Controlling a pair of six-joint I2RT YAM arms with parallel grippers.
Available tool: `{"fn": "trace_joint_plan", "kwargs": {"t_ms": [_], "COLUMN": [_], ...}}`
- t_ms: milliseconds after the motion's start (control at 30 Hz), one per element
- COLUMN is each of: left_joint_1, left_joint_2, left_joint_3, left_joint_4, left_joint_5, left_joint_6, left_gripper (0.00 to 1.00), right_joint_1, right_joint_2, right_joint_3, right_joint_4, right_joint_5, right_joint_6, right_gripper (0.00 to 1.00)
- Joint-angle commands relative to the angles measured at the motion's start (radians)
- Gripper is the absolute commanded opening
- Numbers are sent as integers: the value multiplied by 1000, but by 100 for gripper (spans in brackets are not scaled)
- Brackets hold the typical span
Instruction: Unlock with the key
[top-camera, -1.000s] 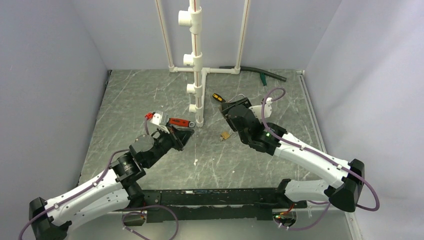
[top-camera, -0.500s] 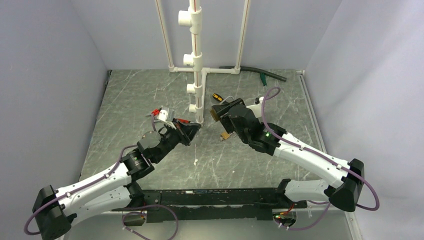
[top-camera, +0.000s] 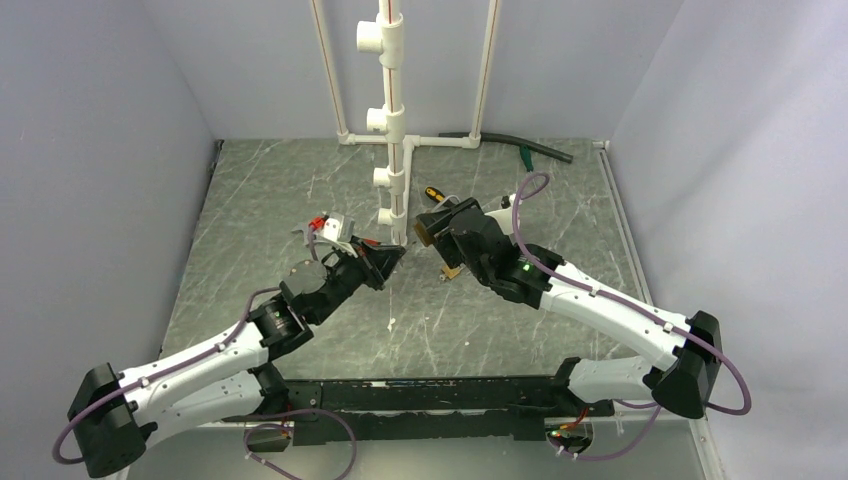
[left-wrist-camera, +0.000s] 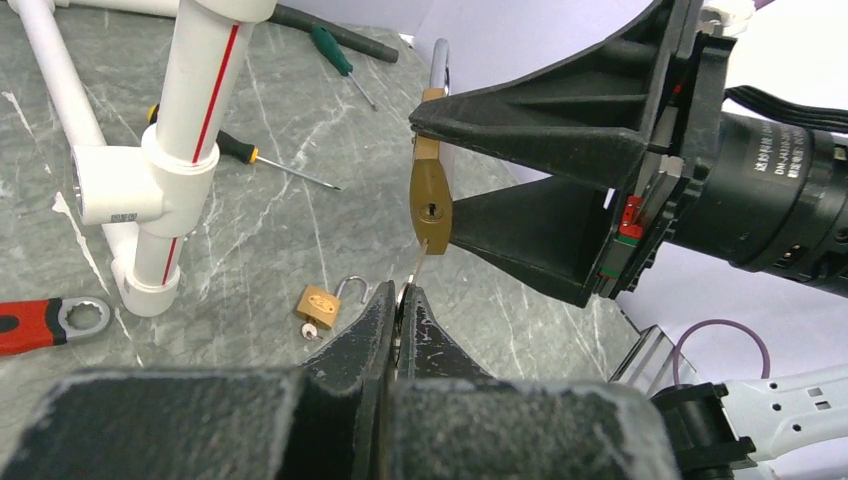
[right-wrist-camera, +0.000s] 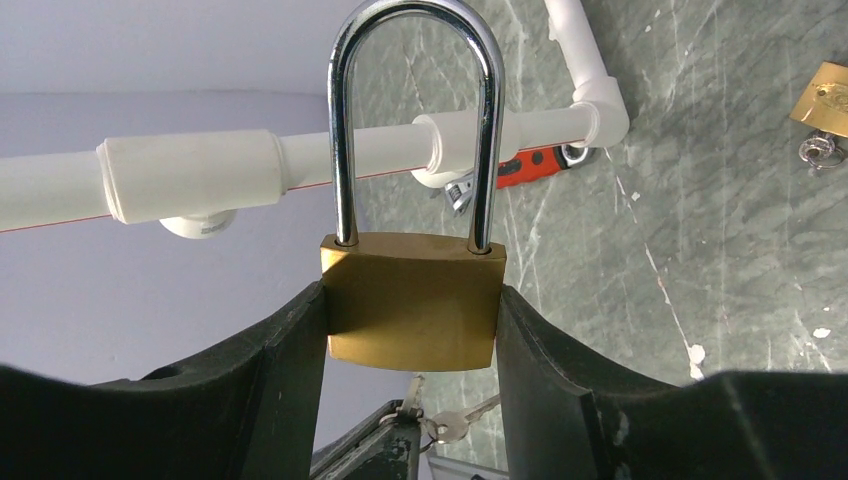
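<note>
My right gripper (right-wrist-camera: 412, 330) is shut on the body of a large brass padlock (right-wrist-camera: 412, 300) with its steel shackle closed. It holds the padlock in the air beside the white pipe, as the top view shows (top-camera: 424, 230). My left gripper (left-wrist-camera: 400, 295) is shut on the thin silver key (left-wrist-camera: 419, 265), blade pointing level toward the padlock. The key's tip is at the padlock's (left-wrist-camera: 430, 205) bottom edge, just below the keyhole. From the right wrist the key (right-wrist-camera: 412, 392) shows right under the padlock, with a second key hanging from its ring. In the top view my left gripper (top-camera: 388, 258) is close to the padlock.
A small brass padlock (left-wrist-camera: 318, 303) with open shackle and a key in it lies on the table below the grippers. A white pipe frame (top-camera: 393, 130) stands just behind. A red-handled wrench (left-wrist-camera: 40, 325), a black-and-orange screwdriver (left-wrist-camera: 230, 148), a green screwdriver (left-wrist-camera: 335, 55) and a black hose (top-camera: 510, 143) lie around.
My left arm has moved forward and right, bringing the key up to the padlock. My right gripper has shifted left with the padlock toward the pipe.
</note>
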Motion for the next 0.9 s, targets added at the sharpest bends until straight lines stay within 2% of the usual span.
{"fn": "trace_joint_plan", "kwargs": {"t_ms": [0, 867], "left_joint_1": [3, 3], "left_joint_2": [19, 6], "left_joint_3": [38, 50], "left_joint_4": [66, 81], "left_joint_5": [3, -18], "left_joint_6": [18, 25], "left_gripper": [0, 0], "right_joint_1": [1, 7], "right_joint_2": [-12, -13], "right_joint_3": [35, -1], "right_joint_4": [111, 150], "right_joint_5": [8, 8], "right_joint_6": [4, -17], "right_gripper": [0, 0]}}
